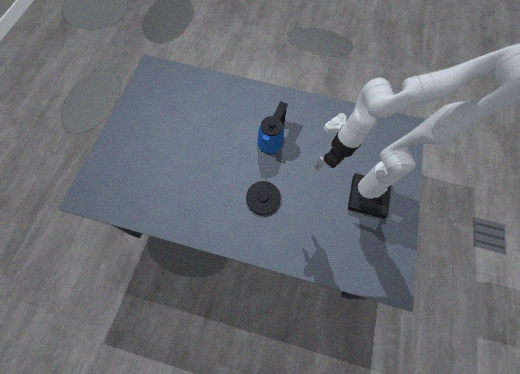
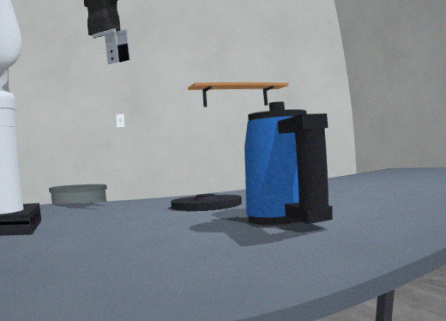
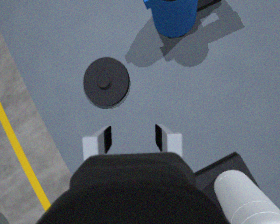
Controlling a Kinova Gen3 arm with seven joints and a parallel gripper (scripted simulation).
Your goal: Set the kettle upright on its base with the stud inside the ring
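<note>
The blue kettle [image 1: 271, 135] with a black lid and black handle stands upright on the grey table, apart from its base. It also shows in the exterior view [image 2: 283, 166] and at the top of the wrist view [image 3: 175, 15]. The round black base [image 1: 263, 198] with a small stud at its centre lies flat on the table nearer the front; it shows too in the exterior view [image 2: 206, 202] and in the wrist view [image 3: 106, 82]. My gripper [image 1: 319, 163] [image 2: 117, 51] [image 3: 133, 134] is open and empty, high above the table, to the right of the kettle.
The arm's black mount [image 1: 370, 200] stands on the table's right side. A grey bin [image 2: 77, 193] and a wall shelf [image 2: 238, 86] are behind the table. A yellow line [image 3: 20, 155] runs along the floor past the table edge.
</note>
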